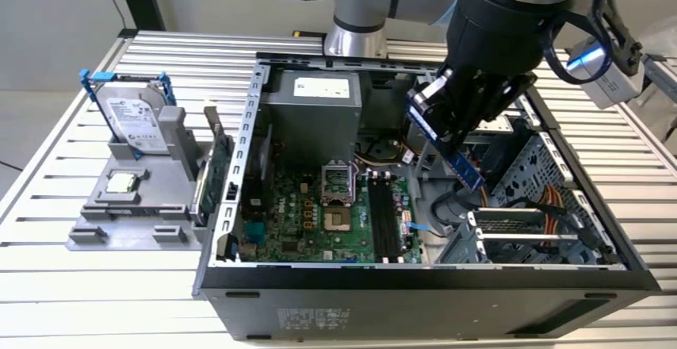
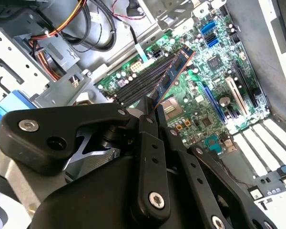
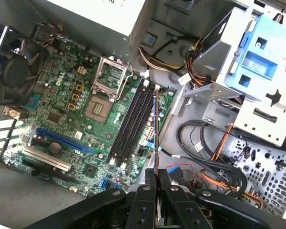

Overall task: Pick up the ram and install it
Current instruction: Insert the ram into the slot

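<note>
Second wrist view: jaws clamped on the ram [image 2: 173, 74], seemingly above the slots [image 2: 139, 84].

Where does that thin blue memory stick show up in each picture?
Exterior view: the ram hangs tilted in the gripper, over the case toward the exterior view's right.
Second wrist view: the ram juts from the gripper across the black memory slots.
First wrist view: the ram, edge-on, appears beside those slots.
Shared landmark: the black memory slots.

light: bright, diffuse | glare: pale table slats [image 1: 85, 285] | shadow: soft, inside case [image 1: 423, 301] | motherboard [image 3: 62, 119] evenly lit
</note>
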`<action>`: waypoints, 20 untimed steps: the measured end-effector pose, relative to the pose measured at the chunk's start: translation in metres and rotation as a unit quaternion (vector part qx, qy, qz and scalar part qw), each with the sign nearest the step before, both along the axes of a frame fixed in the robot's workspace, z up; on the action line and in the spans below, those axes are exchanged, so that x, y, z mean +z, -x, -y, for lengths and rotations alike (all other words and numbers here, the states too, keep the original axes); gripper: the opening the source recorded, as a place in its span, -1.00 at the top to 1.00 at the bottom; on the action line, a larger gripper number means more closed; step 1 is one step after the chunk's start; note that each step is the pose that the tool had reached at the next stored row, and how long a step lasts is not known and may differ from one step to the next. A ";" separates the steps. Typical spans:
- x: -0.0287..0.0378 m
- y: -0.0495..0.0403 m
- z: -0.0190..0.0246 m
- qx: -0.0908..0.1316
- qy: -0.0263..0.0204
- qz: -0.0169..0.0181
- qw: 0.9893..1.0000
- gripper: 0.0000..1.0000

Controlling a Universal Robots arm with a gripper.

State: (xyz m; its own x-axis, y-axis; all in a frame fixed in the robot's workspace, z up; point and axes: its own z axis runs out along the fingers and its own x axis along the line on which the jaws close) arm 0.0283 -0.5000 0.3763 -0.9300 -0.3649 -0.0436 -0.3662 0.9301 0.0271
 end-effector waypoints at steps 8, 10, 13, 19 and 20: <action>0.0000 0.0000 0.0000 -0.012 0.000 0.000 1.000 1.00; 0.0000 0.0000 0.0000 -0.014 0.000 0.000 1.000 1.00; 0.0000 0.0000 0.0000 -0.019 0.000 0.000 1.000 1.00; 0.0000 0.0000 0.0000 -0.027 0.000 0.000 1.000 1.00; 0.0000 0.0000 0.0000 -0.028 0.000 0.000 1.000 1.00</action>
State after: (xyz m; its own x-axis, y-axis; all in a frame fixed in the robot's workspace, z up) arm 0.0283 -0.5000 0.3763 -0.9491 -0.3120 -0.0436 -0.3133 0.9493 0.0271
